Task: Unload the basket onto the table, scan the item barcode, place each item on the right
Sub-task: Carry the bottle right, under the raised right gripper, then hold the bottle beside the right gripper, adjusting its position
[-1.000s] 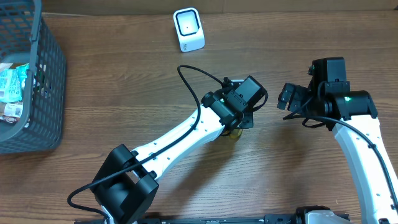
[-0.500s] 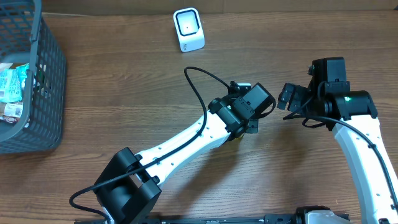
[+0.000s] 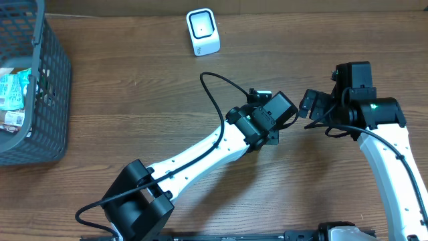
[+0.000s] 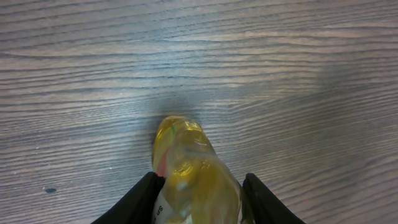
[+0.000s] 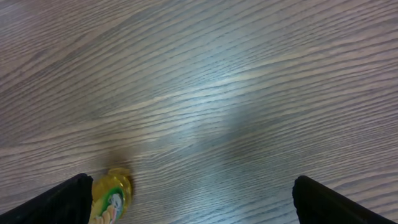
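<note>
The left jaws are narrowed onto the item (image 4: pixel 193 180), a glossy yellow pack that fills the gap between them and sticks out ahead over the desk (image 4: pixel 298 74). The left wrist view shows a patch of red and green print on the pack, but no barcode can be made out on the side that faces up. A soft shadow lies under its far tip. Whether that tip rests on the wood or hangs just above it cannot be told.

The right jaws stand wide and hold nothing. In the right wrist view the yellow pack sits at the lower left, beside one of them and not between them. From overhead the two wrists are near each other at mid-desk, the left arm (image 3: pixel 200 150) reaching across from the front and the right arm (image 3: pixel 388 147) coming in from the side.

Farther back, the white scanner (image 3: pixel 202 31) stands at the rear edge, well apart from the pack. At the far left a grey basket (image 3: pixel 50 87) holds more packets (image 3: pixel 10 90).

As a judgement, the pick-up is done and the scan is not. The pack is gripped but nowhere near the scanner, and its code has yet to be found. What is left is to carry it to the back, or pass it to the right jaws, and turn the code to the scanner's window.
</note>
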You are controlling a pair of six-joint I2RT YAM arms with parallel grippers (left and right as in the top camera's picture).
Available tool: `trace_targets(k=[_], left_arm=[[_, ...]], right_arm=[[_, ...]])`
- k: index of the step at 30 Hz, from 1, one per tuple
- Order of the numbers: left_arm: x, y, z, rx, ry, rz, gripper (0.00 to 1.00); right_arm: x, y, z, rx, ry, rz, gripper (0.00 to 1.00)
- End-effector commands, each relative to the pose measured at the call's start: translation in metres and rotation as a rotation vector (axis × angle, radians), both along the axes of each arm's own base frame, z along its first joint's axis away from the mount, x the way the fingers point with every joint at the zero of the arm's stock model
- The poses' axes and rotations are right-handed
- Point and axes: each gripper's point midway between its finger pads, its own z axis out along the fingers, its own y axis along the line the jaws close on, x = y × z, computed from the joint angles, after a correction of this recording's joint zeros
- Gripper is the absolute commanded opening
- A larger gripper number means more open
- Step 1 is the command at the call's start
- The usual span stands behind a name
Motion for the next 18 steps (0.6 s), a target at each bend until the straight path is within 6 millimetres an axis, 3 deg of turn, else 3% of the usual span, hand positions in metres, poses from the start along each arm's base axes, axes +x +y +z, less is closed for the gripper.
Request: trace_targets(k=[1, 18], left_arm=[[0.0031, 0.0026, 0.0009, 0.013, -0.02, 0.022, 0.07], [0.0034, 0.0031, 0.0008, 0.038, -0.032, -0.038, 0.08]], right_arm=[[0.0043, -0.0021, 0.0096, -0.01, -0.029, -0.001, 1.0], [0.0043, -0.0021, 0.0096, -0.01, -0.029, -0.001, 1.0]])
